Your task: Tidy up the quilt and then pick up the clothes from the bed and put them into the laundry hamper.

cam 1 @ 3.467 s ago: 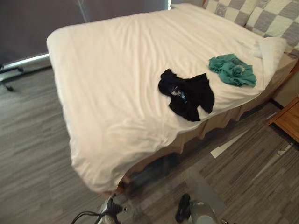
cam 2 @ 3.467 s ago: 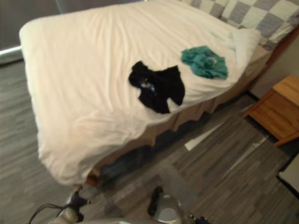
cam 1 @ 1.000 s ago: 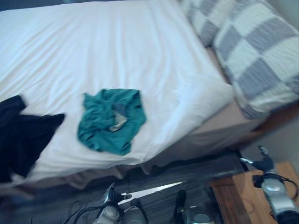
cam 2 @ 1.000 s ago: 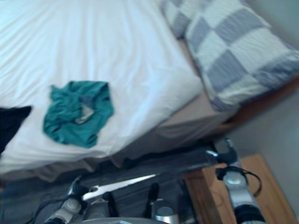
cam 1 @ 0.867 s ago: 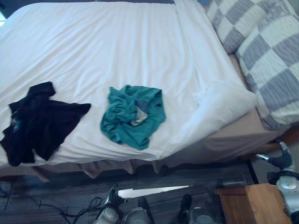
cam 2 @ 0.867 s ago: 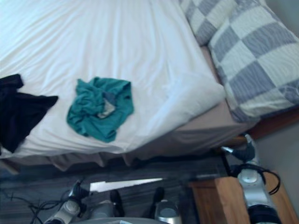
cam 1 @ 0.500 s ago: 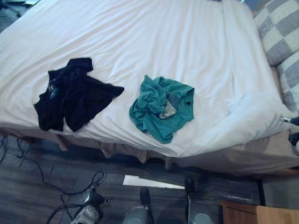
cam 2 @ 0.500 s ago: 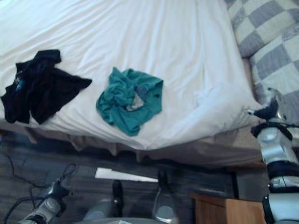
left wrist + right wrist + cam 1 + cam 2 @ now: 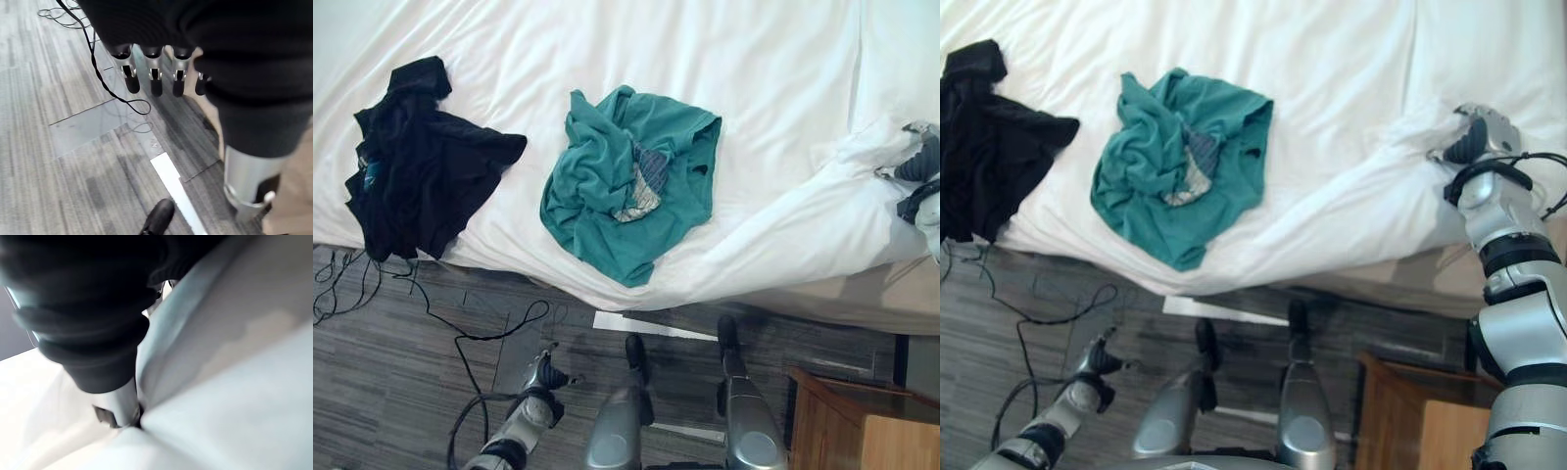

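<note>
Quilt: the white quilt (image 9: 636,39) covers the bed, with a bunched, folded-back corner at the near edge towards the pillow end, where it spills over the side.
Right hand: the right hand (image 9: 1474,137) is pressed into that bunched corner of the quilt; in its wrist view the thumb is sunk in white cloth and the fingers are hidden, so I cannot tell whether it is clamped on the quilt or not.
Left hand: the left hand (image 9: 151,73) hangs low over the floor beside the bed, its fingers (image 9: 132,81) straight and side by side, holding nothing.
Teal garment: a crumpled teal garment (image 9: 626,181) lies on the quilt near the bed's near edge, its lower part reaching almost to where the quilt drops off.
Black garment: a black garment (image 9: 416,162) lies on the quilt towards the foot end, at the near edge, close beside the teal one, partly draped over the side.
Floor: grey wood-pattern floor (image 9: 401,382), with a pale strip (image 9: 651,326) close under the bed's near edge.
Nightstand: the corner of a wooden nightstand (image 9: 862,426) stands on the floor by the pillow end.
</note>
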### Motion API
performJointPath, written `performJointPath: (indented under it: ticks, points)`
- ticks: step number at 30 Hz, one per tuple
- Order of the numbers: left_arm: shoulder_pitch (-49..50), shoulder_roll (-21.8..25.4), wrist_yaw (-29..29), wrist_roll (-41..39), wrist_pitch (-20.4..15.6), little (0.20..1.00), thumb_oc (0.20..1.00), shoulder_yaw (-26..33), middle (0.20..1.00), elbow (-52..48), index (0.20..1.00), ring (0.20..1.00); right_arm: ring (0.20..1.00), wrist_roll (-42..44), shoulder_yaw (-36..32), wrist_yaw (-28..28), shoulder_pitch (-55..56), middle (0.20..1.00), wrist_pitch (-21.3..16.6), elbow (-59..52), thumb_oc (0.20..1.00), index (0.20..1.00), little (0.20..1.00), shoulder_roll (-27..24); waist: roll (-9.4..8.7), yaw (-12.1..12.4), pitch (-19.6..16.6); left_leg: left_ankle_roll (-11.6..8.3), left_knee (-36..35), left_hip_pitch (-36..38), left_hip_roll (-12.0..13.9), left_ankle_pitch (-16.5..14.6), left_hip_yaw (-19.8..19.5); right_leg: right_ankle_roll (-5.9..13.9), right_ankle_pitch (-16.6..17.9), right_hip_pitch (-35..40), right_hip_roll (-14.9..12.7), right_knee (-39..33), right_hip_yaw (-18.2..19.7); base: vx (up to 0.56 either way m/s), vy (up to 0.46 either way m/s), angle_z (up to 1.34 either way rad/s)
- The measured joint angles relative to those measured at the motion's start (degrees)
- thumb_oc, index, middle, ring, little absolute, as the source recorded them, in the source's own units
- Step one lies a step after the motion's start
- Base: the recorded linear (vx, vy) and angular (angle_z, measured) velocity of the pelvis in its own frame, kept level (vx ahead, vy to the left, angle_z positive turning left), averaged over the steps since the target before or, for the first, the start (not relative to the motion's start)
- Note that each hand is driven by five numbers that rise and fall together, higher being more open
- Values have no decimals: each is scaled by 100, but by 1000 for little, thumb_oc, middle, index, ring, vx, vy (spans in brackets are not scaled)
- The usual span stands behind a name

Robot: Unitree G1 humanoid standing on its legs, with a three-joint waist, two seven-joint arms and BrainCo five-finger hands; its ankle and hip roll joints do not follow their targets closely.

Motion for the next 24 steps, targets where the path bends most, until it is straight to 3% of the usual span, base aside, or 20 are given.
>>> performJointPath:
  ticks: [4, 5, 6, 8, 9, 10, 12, 13, 14, 16, 18, 20, 22, 23, 24]
  points:
    - [42, -187, 11, 1, 25, 1000, 1000, 81, 1000, -18, 1000, 1000, 200, 2, -1363, -32, 1945, 200, 6, -1045, 200, 200, 200, 234, -69, -69, -40, -92, -116, 560, 87, -97, -30, -62, -49, 551, 91, -3, -162, 59, -2, 13]
    - [39, -188, -6, 9, 44, 1000, 1000, 154, 1000, -21, 1000, 1000, 564, -4, -1842, -31, 2441, 564, 37, -1489, 564, 564, 564, 288, -91, -45, -48, -91, -119, 596, 79, -124, -36, -66, -54, 606, 94, -5, -174, 91, 38, -1]
    - [114, -150, -19, 14, 111, 1000, 1000, 280, 1000, 1, 1000, 1000, 1000, -9, -2209, -27, 3161, 1000, -8, -1962, 1000, 1000, 1000, 380, -145, -86, -80, -93, -118, 675, 73, -139, -28, -67, -55, 659, 94, -4, -190, 70, 32, -3]
    - [231, -140, -33, 75, 239, 1000, 1000, 597, 1000, 135, 1000, 1000, 1000, 1, -3314, -42, 4403, 1000, -41, -2876, 1000, 1000, 1000, 882, -213, -141, -162, -91, -151, 844, 74, -179, -36, -71, -72, 860, 79, -7, -224, 69, 20, 0]
    - [373, -86, -33, 80, 262, 1000, 1000, 635, 1000, 193, 1000, 1000, 1000, 7, -3301, -14, 4611, 1000, -22, -2815, 1000, 1000, 1000, 1043, -312, -247, -303, -120, -153, 892, 79, -229, -21, -71, -173, 872, 88, -8, -198, 75, 36, -14]
    - [504, -16, -46, 100, 281, 1000, 1000, 678, 1000, 283, 1000, 1000, 1000, 7, -3296, 7, 4790, 1000, -5, -2763, 1000, 1000, 1000, 1132, -395, -245, -504, -170, -155, 909, 76, -282, 22, -99, -504, 885, 58, -14, -172, 71, 41, -28]
    - [616, -18, -49, 116, 365, 1000, 1000, 760, 1000, 458, 1000, 1000, 1000, 177, -3808, -30, 5616, 1000, -34, -2777, 1000, 1000, 1000, 1801, -570, -401, -761, -196, -155, 1032, 110, -282, 85, -86, -508, 993, 94, -16, -128, 64, 42, -22]
    - [838, -52, -57, 116, 423, 1000, 1000, 721, 1000, 486, 1000, 1000, 1000, 500, -3740, -9, 6211, 1000, 46, -2619, 1000, 1000, 1000, 2338, -737, -519, -1102, -248, -156, 1131, 186, -323, 156, -103, -575, 1009, 177, -46, -33, 103, 85, -21]
    - [855, -227, -70, 111, 451, 1000, 1000, 714, 1000, 484, 1000, 1000, 1000, 674, -3751, 6, 6651, 1000, 79, -2469, 1000, 1000, 1000, 2774, -786, -600, -1203, -265, -147, 1186, 195, -362, 154, -145, -634, 1036, 186, -44, -37, 91, 80, -30]
    - [967, -343, -79, 105, 472, 1000, 1000, 841, 1000, 467, 1000, 1000, 1000, 1512, -4666, -67, 6650, 1000, -33, -1868, 1000, 1000, 1000, 3535, -807, -722, -1338, -264, -160, 1198, 222, -388, 182, -130, -647, 1084, 199, -47, -18, 76, 84, -13]
    - [992, -495, -88, 61, 500, 1000, 1000, 669, 1000, 560, 1000, 1000, 1000, 2890, -4903, -333, 6646, 1000, -18, -1142, 1000, 1000, 1000, 3708, -709, -847, -1471, -253, -161, 1252, 223, -427, 324, -116, -639, 1058, 199, -48, 76, 42, 64, -32]
    - [918, -590, -87, 40, 522, 1000, 1000, 615, 1000, 554, 1000, 1000, 1000, 3451, -4911, -623, 6707, 1000, -11, -1162, 1000, 1000, 1000, 3543, -564, -908, -1527, -254, -161, 1217, 261, -438, 401, -95, -623, 973, 225, -46, 68, 25, 47, -22]
    - [940, -600, -85, 4, 527, 1000, 1000, 534, 1000, 564, 1000, 1000, 1000, 3504, -4902, -830, 6690, 1000, -37, -1414, 1000, 1000, 1000, 3349, -555, -919, -1583, -250, -161, 1226, 246, -433, 427, -90, -619, 957, 206, -47, 79, 17, 29, -10]
    - [949, -600, -86, 4, 524, 1000, 1000, 493, 1000, 564, 1000, 1000, 200, 3500, -4893, -910, 6673, 200, -102, -1540, 200, 200, 200, 3259, -553, -918, -1629, -248, -160, 1223, 246, -432, 427, -90, -619, 928, 207, -47, 80, 16, 19, -12]
    - [1002, -637, -67, 3, 520, 1000, 1000, 445, 1000, 561, 1000, 1000, 200, 3329, -4885, -1123, 6611, 200, -9, -2529, 200, 200, 200, 2983, -530, -907, -1719, -247, -161, 1179, 233, -430, 445, -87, -617, 884, 208, -49, 114, -12, -24, -6]
